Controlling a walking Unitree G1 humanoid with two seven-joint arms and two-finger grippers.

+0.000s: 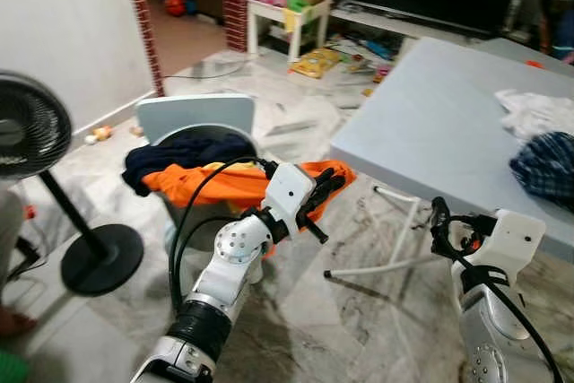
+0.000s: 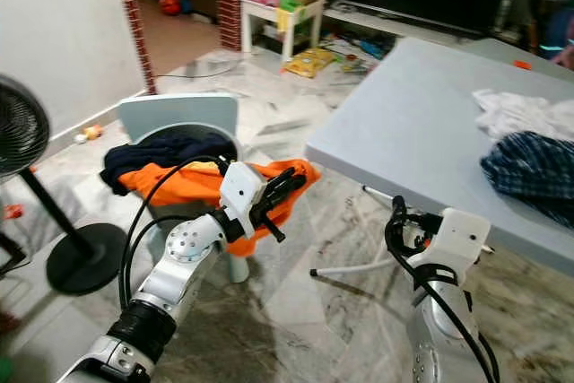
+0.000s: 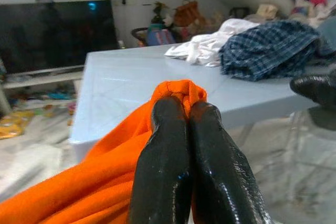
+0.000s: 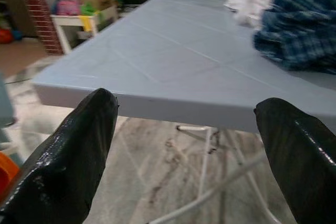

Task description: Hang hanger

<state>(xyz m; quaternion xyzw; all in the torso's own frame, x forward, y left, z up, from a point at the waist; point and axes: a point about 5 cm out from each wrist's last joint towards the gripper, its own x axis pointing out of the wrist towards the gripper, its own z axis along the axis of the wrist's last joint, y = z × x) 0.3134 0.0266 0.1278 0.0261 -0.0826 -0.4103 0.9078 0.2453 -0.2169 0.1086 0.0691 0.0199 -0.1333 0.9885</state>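
Note:
An orange garment (image 1: 235, 183) hangs out of a grey tub on a pale blue chair (image 1: 193, 115), on top of a dark navy garment (image 1: 184, 153). My left gripper (image 1: 325, 187) is shut on the orange cloth's right end, near the table corner; in the left wrist view the two black fingers (image 3: 184, 156) pinch the orange fabric (image 3: 105, 182). My right gripper (image 1: 444, 226) stands open and empty, low in front of the grey table's near edge (image 4: 157, 103). I see no hanger in these views.
A grey folding table (image 1: 439, 123) stands at the right with a white cloth (image 1: 538, 109) and a blue plaid garment (image 1: 549, 166) on it. A black standing fan (image 1: 27, 132) is at the left. Toys, a small white table (image 1: 287, 15) and a TV stand lie beyond on the marble floor.

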